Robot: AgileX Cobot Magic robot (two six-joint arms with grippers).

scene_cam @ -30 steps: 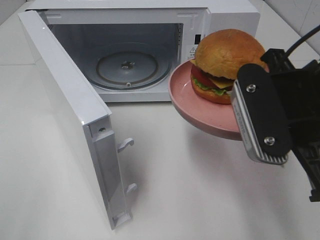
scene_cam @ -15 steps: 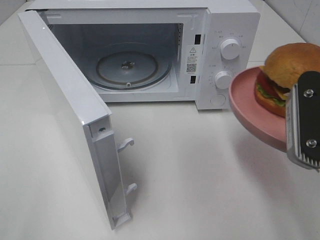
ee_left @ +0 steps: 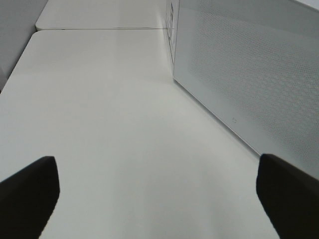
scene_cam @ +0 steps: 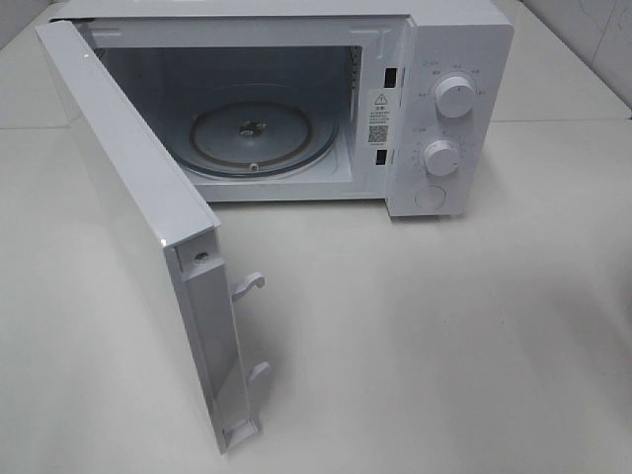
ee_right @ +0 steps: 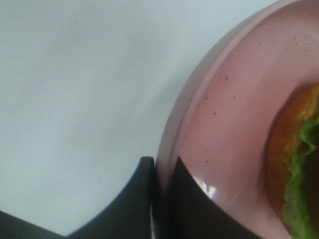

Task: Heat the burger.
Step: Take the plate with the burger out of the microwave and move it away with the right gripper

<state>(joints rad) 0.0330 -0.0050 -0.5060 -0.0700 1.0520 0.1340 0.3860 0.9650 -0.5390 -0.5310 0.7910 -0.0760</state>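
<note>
Right gripper (ee_right: 160, 199) pinches the pink plate's (ee_right: 224, 124) rim; the burger (ee_right: 294, 164) sits on it

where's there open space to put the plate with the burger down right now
Bare counter lies in front of the microwave, right of its open door. The glass turntable inside is also bare. The door's swing crowds the left side. The right end effector grips the pink plate carrying the burger.
</note>
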